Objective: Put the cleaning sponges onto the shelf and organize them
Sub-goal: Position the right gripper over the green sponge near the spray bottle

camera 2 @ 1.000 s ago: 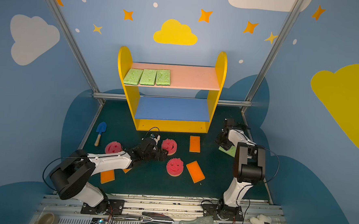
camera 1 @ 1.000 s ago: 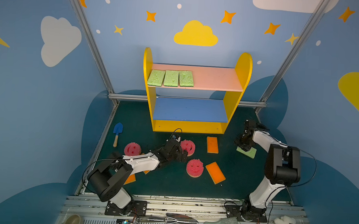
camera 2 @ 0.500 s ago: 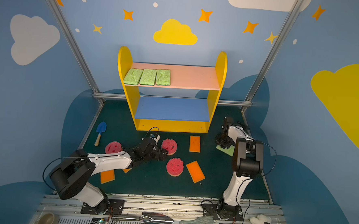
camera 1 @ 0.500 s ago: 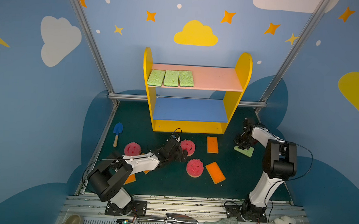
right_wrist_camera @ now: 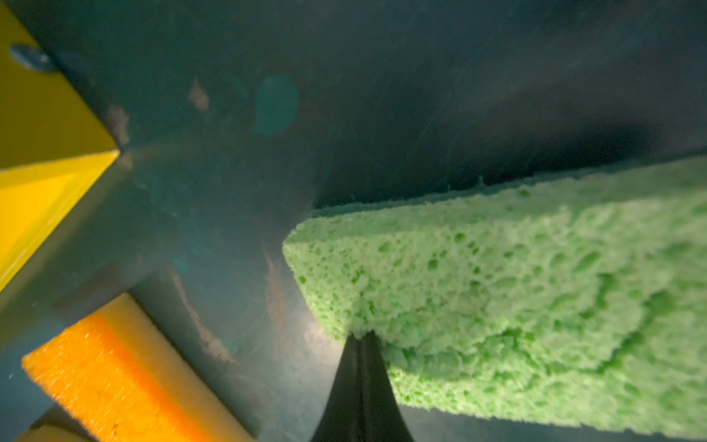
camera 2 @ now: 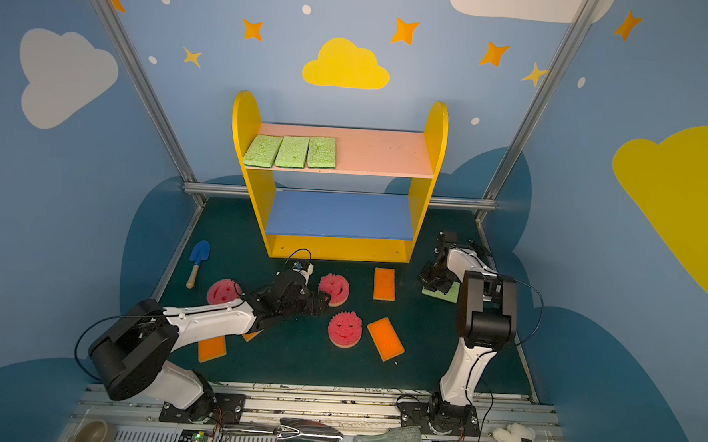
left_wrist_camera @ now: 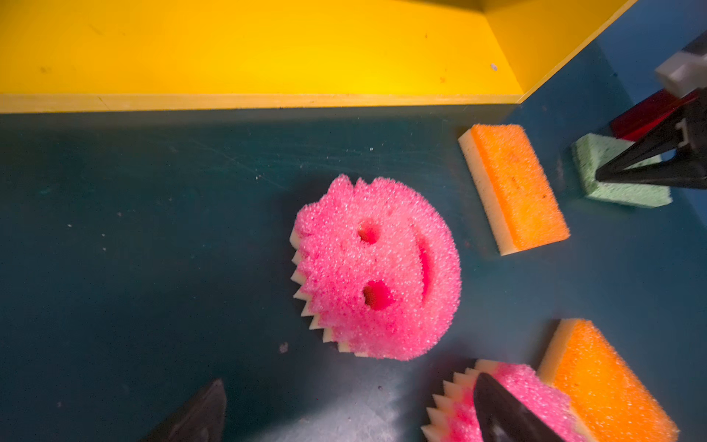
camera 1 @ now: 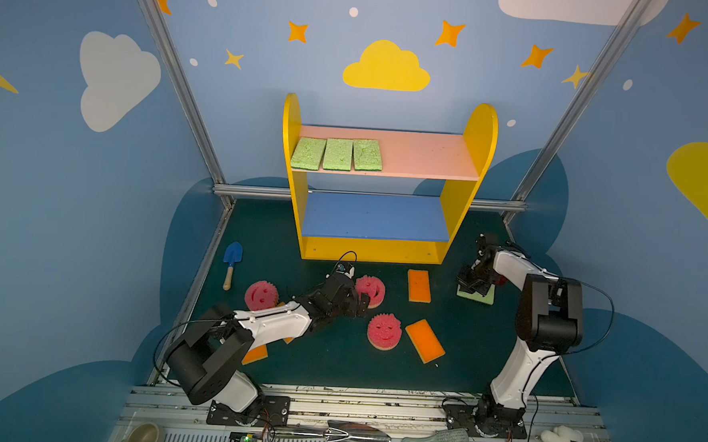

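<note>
The yellow shelf holds three green sponges side by side on the left of its pink top board. A fourth green sponge lies on the floor right of the shelf. My right gripper is shut, its tips pinched into that sponge's edge. My left gripper stands open just short of a pink smiley sponge, with nothing between its fingers. Two more pink sponges and orange sponges lie on the floor.
A blue toy trowel lies by the left wall. The shelf's blue middle board and yellow base are bare. Metal frame posts stand at the back corners. A bowl, a metal scoop and a brush sit on the front rail.
My right gripper has closed onto the edge of the green floor sponge, its arm shifting slightly. The left arm has also shifted slightly; the other sponges have not moved.
</note>
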`<act>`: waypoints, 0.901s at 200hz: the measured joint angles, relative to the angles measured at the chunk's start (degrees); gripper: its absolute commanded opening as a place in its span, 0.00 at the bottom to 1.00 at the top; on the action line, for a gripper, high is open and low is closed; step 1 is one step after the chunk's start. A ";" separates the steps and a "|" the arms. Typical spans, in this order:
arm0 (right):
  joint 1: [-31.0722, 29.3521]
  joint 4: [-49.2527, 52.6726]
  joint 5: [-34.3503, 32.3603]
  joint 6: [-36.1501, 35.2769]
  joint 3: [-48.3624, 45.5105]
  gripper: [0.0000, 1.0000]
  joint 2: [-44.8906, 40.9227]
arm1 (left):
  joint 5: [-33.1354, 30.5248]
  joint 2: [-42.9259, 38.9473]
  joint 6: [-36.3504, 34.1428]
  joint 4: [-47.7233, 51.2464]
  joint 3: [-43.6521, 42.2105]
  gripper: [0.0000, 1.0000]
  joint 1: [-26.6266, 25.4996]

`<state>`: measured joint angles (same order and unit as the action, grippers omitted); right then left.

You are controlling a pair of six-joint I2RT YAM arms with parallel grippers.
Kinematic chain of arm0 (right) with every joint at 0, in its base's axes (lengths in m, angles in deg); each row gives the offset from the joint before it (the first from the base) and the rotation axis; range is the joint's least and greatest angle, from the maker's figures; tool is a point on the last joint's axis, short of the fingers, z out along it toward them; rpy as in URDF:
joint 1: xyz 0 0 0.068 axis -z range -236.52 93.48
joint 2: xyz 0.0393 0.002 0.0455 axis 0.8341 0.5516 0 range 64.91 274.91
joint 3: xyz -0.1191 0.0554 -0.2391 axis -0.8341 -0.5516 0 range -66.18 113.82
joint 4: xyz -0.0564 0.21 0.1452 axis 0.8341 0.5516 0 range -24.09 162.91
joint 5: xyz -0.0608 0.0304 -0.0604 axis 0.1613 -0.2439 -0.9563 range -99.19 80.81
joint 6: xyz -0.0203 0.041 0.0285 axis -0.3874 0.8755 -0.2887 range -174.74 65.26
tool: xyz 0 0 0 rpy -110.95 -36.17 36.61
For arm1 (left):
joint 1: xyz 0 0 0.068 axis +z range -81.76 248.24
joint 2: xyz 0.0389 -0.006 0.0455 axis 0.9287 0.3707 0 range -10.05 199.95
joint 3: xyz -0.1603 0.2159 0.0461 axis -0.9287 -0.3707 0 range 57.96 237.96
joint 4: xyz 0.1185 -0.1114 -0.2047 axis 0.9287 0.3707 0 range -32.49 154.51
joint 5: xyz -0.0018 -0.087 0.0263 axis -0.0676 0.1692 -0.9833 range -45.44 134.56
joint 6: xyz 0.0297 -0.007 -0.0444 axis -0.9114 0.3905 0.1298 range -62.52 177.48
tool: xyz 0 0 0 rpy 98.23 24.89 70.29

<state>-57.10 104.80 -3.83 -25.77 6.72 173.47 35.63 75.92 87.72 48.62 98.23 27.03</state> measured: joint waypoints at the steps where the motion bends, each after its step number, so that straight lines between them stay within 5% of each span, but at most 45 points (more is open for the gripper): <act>1: 0.00 0.00 0.00 0.00 0.00 0.00 0.00 | 0.00 0.00 0.00 0.00 0.00 1.00 0.00; 91: -10.69 1.95 4.68 -3.56 -4.07 0.00 -16.20 | 0.87 -6.40 0.02 1.99 -0.33 0.98 0.20; 122: -13.46 2.49 5.25 -5.57 -6.60 0.50 -21.88 | 3.04 -7.80 0.04 2.16 -0.33 0.99 1.11; 180: -14.19 5.60 -6.73 -6.97 -2.38 0.61 -13.11 | 4.44 -7.98 0.11 2.43 -0.33 1.00 2.12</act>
<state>-71.29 110.40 -10.56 -32.74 4.34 160.35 40.07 67.95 87.82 51.05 97.90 29.15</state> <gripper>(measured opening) 0.610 0.998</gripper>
